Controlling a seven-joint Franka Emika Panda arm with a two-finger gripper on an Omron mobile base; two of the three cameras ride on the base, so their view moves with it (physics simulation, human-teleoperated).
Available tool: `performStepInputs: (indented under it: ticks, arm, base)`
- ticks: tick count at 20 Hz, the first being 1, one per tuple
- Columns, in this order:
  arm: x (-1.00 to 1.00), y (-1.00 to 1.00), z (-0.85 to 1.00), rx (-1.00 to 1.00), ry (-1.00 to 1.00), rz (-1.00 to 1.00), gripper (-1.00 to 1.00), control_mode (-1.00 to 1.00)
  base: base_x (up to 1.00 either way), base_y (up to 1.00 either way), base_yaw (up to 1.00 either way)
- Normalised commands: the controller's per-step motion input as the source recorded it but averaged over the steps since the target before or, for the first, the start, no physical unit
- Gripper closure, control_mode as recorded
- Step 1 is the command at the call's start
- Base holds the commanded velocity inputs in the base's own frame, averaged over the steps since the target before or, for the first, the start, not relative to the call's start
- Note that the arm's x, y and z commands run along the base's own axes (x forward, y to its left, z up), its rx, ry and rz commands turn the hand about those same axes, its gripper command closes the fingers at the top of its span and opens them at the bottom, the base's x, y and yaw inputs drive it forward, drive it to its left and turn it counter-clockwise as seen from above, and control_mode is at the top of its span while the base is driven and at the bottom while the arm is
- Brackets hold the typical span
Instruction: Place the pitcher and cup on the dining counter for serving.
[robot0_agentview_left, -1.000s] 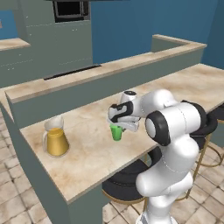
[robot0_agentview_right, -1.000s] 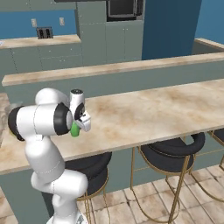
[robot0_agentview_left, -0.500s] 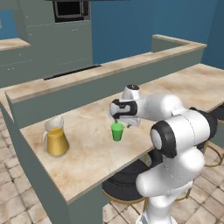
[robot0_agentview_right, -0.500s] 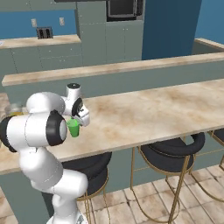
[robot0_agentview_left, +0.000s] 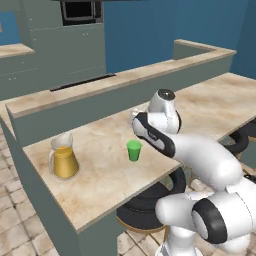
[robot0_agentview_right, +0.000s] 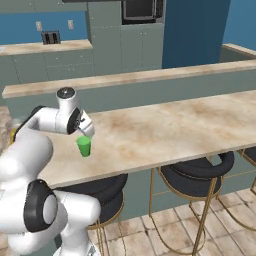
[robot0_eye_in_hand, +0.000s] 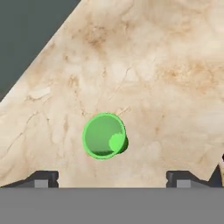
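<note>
Two dark finger tips (robot0_eye_in_hand: 40, 180) of the pincer (robot0_eye_in_hand: 112, 181) stand spread wide, one at each side of the hand view's lower edge, nothing between them. The cup (robot0_eye_in_hand: 104, 135) sits below them, seen from above, its green rim round and clear of both tips, upright on the beige marble top.

From the left base view the pincer (robot0_agentview_left: 136, 122) hangs just above the cup (robot0_agentview_left: 133, 150), apart from it. The cup stands on the desk (robot0_agentview_left: 105, 175), toward its front edge. From the right base view the pincer (robot0_agentview_right: 86, 131) sits over the cup (robot0_agentview_right: 84, 146) in the same way, no contact.

The pitcher (robot0_agentview_left: 63, 157) stands upright on the same desk, well apart from the cup, off to the left in the left view, near the desk's end. Yellow-orange liquid fills its lower part.

A raised ledge (robot0_agentview_right: 150, 75) runs along the far side of the desk. Black-seated stools (robot0_agentview_right: 197, 172) stand under the front edge.
</note>
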Motion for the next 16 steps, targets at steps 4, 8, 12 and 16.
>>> performStepInputs:
  ticks: [4,8,12,16]
  arm:
    - [-1.00,0.05,1.00,0.00,-0.32,0.01,-1.00,-1.00]
    - [-1.00,0.12,0.97,0.00,-0.31,0.03,-1.00,-1.00]
    - [-1.00,0.19,0.95,0.00,-0.25,0.02,-1.00,-1.00]
    - [-1.00,0.25,0.84,-0.02,-0.15,0.01,-1.00,-1.00]
  base:
    - [0.00,0.00,0.00]
    - [0.00,0.00,0.00]
    - [0.00,0.00,0.00]
    - [0.00,0.00,0.00]
